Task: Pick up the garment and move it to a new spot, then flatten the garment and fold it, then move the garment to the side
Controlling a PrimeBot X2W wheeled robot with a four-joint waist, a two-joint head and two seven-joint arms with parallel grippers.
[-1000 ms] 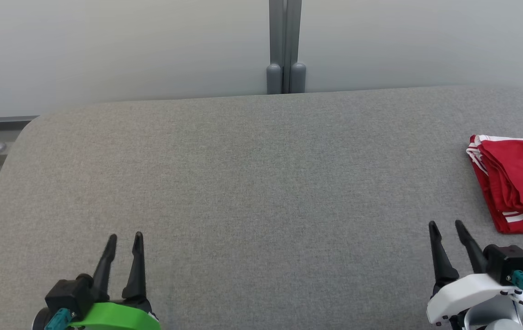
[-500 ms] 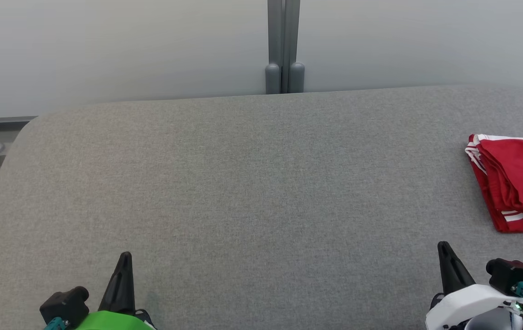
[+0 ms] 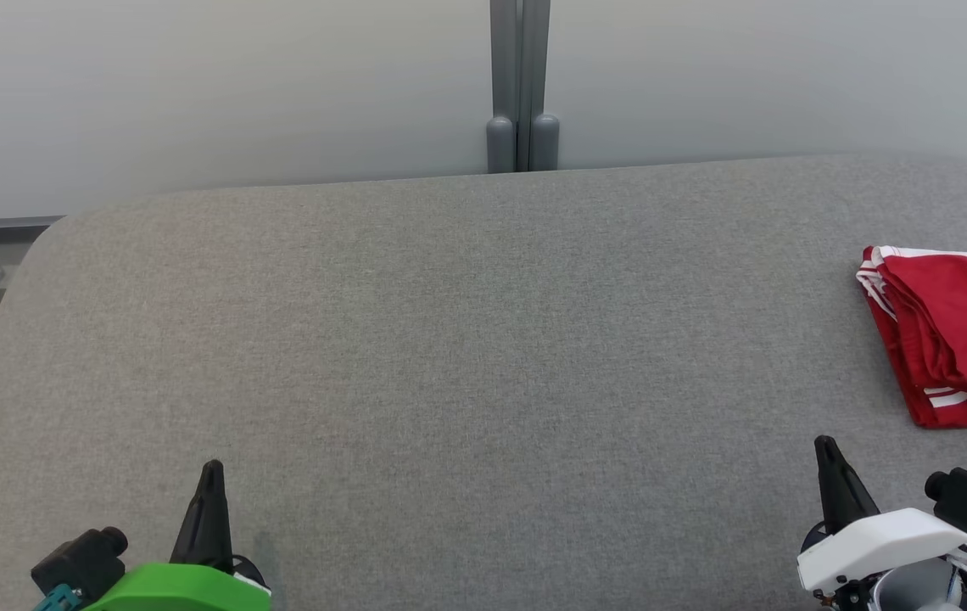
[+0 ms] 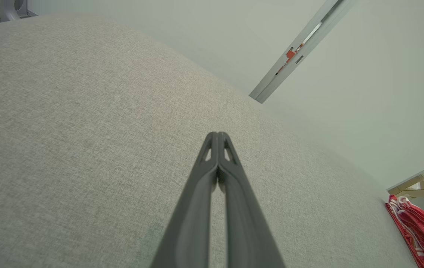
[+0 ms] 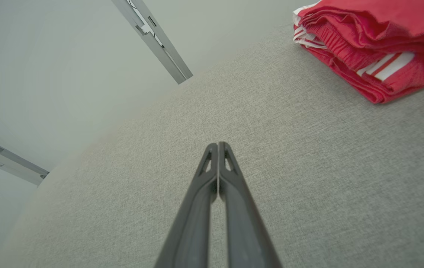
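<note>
Head view looks down on a wide grey fabric-covered table (image 3: 449,339) with rounded corners. The folded red garment with white stripes (image 3: 950,331) lies at the table's far right side, partly cut off by the picture's right edge. It rests flat on the table as a neat stack of layers, with its folded edges turned toward the middle of the table and white striped trim showing at its rear and front left corners. The left gripper (image 3: 212,468), on a bright green wrist housing (image 3: 178,590), sits at the lower left. Its two long dark fingers (image 3: 205,526) are pressed together into one point and hold nothing, over bare table well apart from the garment. The right gripper (image 3: 825,445), on a white wrist housing (image 3: 882,543), sits at the lower right, also closed and empty. Its tip is near the garment's front corner but apart from it, with bare table between them. Left wrist view shows the fingertips meeting above the table, with the garment small at the far lower right. Right wrist view shows the same closed tips, and the garment's stacked layers at the upper right. Behind the table stands a pale grey wall (image 3: 195,85) with a vertical grey post (image 3: 520,76) at its middle.
</note>
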